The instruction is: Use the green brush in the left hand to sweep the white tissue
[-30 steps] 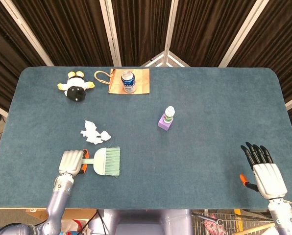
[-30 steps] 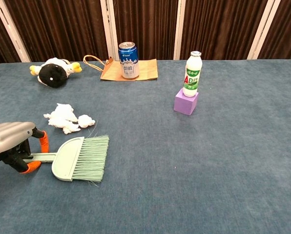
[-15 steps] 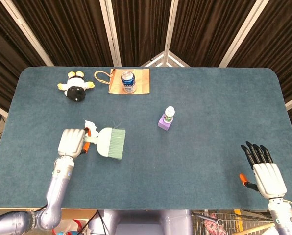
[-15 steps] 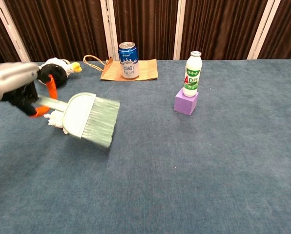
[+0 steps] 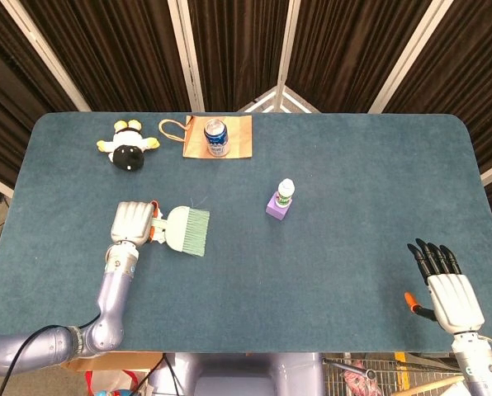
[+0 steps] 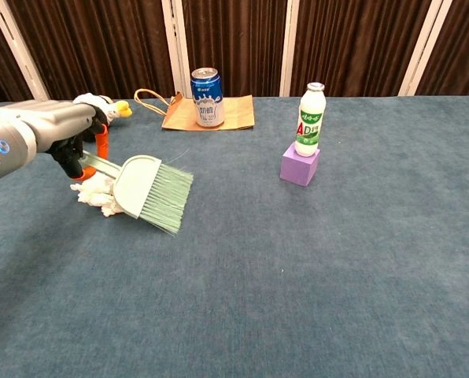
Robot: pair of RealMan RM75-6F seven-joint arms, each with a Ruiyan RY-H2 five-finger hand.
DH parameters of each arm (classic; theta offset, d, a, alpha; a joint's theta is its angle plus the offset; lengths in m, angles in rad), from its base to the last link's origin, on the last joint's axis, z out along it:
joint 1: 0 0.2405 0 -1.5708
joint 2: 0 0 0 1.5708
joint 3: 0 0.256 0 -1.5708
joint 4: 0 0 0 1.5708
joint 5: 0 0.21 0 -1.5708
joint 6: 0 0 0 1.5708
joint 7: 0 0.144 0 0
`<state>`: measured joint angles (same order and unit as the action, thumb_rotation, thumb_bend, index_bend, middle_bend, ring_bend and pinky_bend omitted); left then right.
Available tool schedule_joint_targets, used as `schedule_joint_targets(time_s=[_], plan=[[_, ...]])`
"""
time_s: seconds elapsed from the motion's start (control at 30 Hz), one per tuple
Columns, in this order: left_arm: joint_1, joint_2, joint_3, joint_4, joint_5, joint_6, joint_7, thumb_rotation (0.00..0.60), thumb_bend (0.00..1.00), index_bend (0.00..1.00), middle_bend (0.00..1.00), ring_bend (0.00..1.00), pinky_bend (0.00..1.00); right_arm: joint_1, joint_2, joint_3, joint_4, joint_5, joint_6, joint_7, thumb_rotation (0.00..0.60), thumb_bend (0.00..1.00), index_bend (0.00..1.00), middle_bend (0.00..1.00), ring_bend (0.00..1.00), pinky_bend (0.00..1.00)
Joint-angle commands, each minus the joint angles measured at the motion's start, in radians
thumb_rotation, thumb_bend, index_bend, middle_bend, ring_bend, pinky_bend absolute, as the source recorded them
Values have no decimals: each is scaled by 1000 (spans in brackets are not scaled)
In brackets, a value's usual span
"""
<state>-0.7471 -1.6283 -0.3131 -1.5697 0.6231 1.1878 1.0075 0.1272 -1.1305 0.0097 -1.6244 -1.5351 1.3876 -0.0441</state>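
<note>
My left hand point(image 5: 132, 223) point(image 6: 55, 132) grips the handle of the green brush point(image 5: 184, 230) point(image 6: 152, 191), which hangs tilted above the table with its bristles pointing right and down. The white tissue point(image 6: 94, 193) lies crumpled on the cloth under and behind the brush head; in the head view the hand and brush hide nearly all of it. My right hand point(image 5: 442, 285) hovers near the table's front right corner, fingers spread, holding nothing; it is out of the chest view.
A penguin plush point(image 5: 128, 148) point(image 6: 101, 105) lies at the back left. A blue can point(image 5: 216, 137) point(image 6: 206, 97) stands on a brown paper bag point(image 5: 239, 138) point(image 6: 233, 112). A small white bottle point(image 5: 286, 192) point(image 6: 309, 118) stands on a purple block point(image 5: 276, 208) point(image 6: 300, 164).
The left hand lifted the brush off the table near the front and carried it back and up over the tissue. The right hand stayed put.
</note>
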Motion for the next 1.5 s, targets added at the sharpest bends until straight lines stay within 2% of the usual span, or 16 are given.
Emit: schedule_joint_targets(time_s=[0.03, 0.17, 0.47, 0.63, 0.8, 0.93, 1.1, 1.33, 1.5], plan=[[-4, 0, 34, 54, -5, 2, 4, 600, 738, 777, 1000, 1000, 1000, -3, 2, -2, -4, -4, 5, 0, 600, 321, 0, 0, 0, 13], [26, 52, 47, 73, 11, 17, -39, 600, 739, 778, 1000, 1000, 1000, -5, 3, -4, -5, -8, 9, -2, 600, 321, 0, 0, 0, 12], [146, 298, 68, 55, 7, 12, -173, 600, 738, 778, 1000, 1000, 1000, -10, 5, -6, -8, -16, 19, -13, 600, 321, 0, 0, 0, 12], [204, 414, 54, 34, 18, -8, -296, 600, 738, 779, 1000, 1000, 1000, -8, 1, -8, -10, -22, 19, -27, 600, 321, 0, 0, 0, 12], [214, 459, 19, -24, 72, -13, -408, 600, 739, 779, 1000, 1000, 1000, -5, -6, -6, -10, -23, 14, -38, 600, 320, 0, 0, 0, 12], [192, 434, 20, -83, 109, -9, -417, 600, 738, 779, 1000, 1000, 1000, -2, -9, -5, -8, -19, 9, -40, 600, 321, 0, 0, 0, 12], [135, 303, 47, -84, 116, 5, -354, 600, 738, 779, 1000, 1000, 1000, 0, -8, -3, -6, -15, 6, -29, 600, 320, 0, 0, 0, 12], [24, 76, 52, 25, 50, 8, -227, 600, 738, 779, 1000, 1000, 1000, 0, -5, -2, -3, -12, 5, -17, 600, 321, 0, 0, 0, 12], [-16, -6, 63, 88, 4, 15, -156, 600, 738, 780, 1000, 1000, 1000, -3, -2, -1, -2, -6, 7, -8, 600, 321, 0, 0, 0, 12]])
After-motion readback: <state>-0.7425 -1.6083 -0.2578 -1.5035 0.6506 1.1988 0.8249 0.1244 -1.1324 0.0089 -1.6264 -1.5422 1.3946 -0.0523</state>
